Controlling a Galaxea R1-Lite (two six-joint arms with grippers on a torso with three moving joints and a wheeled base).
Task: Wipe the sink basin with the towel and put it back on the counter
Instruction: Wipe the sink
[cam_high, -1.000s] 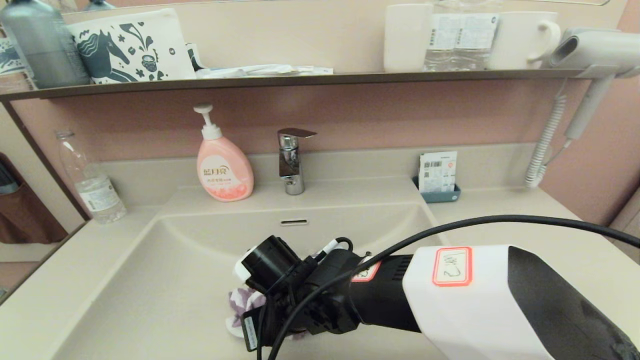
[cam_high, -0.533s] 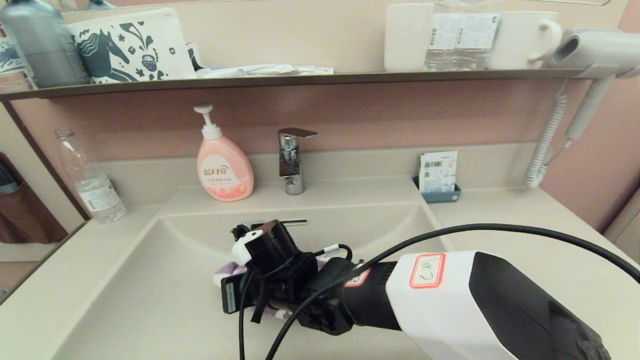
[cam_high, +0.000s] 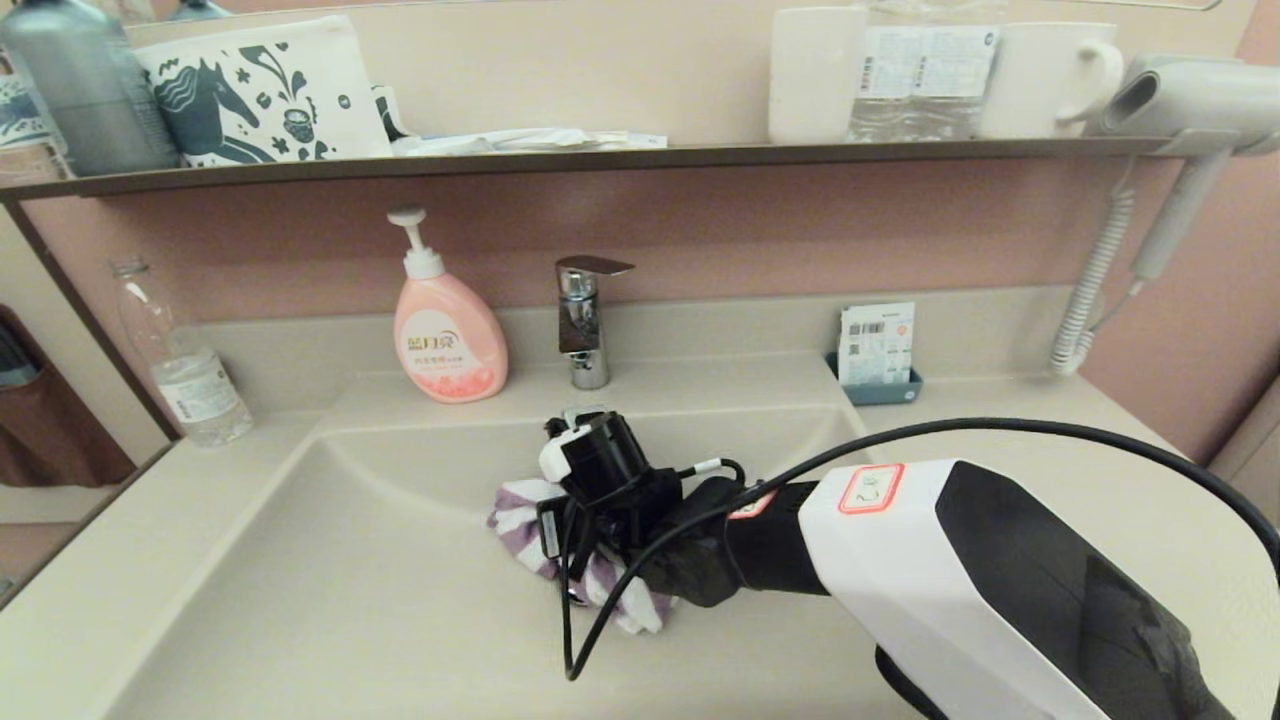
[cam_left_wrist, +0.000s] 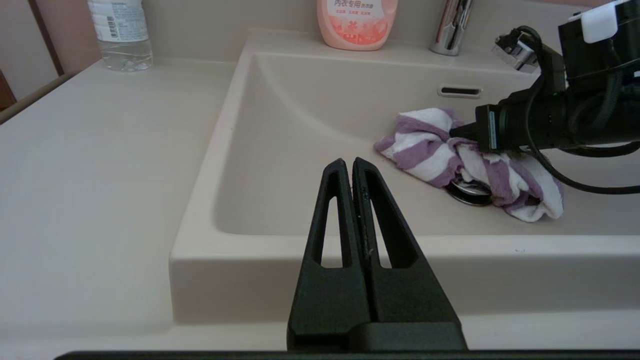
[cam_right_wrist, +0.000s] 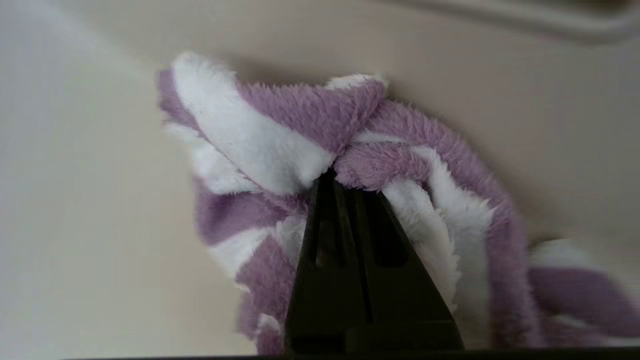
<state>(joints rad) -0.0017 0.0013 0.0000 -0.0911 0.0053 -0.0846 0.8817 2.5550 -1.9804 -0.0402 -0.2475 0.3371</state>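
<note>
A purple-and-white striped towel (cam_high: 520, 520) (cam_left_wrist: 430, 155) (cam_right_wrist: 280, 125) lies bunched on the floor of the cream sink basin (cam_high: 330, 590) (cam_left_wrist: 310, 125), below the faucet. It partly covers the chrome drain plug (cam_left_wrist: 467, 192). My right gripper (cam_right_wrist: 332, 175) (cam_left_wrist: 452, 132) is shut on a fold of the towel and presses it low against the basin; in the head view its wrist hides the fingers. The overflow slot (cam_left_wrist: 460, 91) is just behind it. My left gripper (cam_left_wrist: 348, 162) is shut on nothing, parked before the basin's front rim. The counter (cam_high: 1000, 420) (cam_left_wrist: 100, 150) flanks the basin.
A pink soap bottle (cam_high: 447, 330) and a chrome faucet (cam_high: 585, 320) stand on the back ledge. A clear water bottle (cam_high: 185, 370) is at the back left, a blue card holder (cam_high: 877, 355) at the back right. A hair dryer (cam_high: 1180, 110) hangs beside the dark shelf (cam_high: 600, 160).
My right arm has dragged the towel across the basin floor from the near middle toward the faucet side. More of the towel now shows beside the wrist. The left gripper looks unmoved.
</note>
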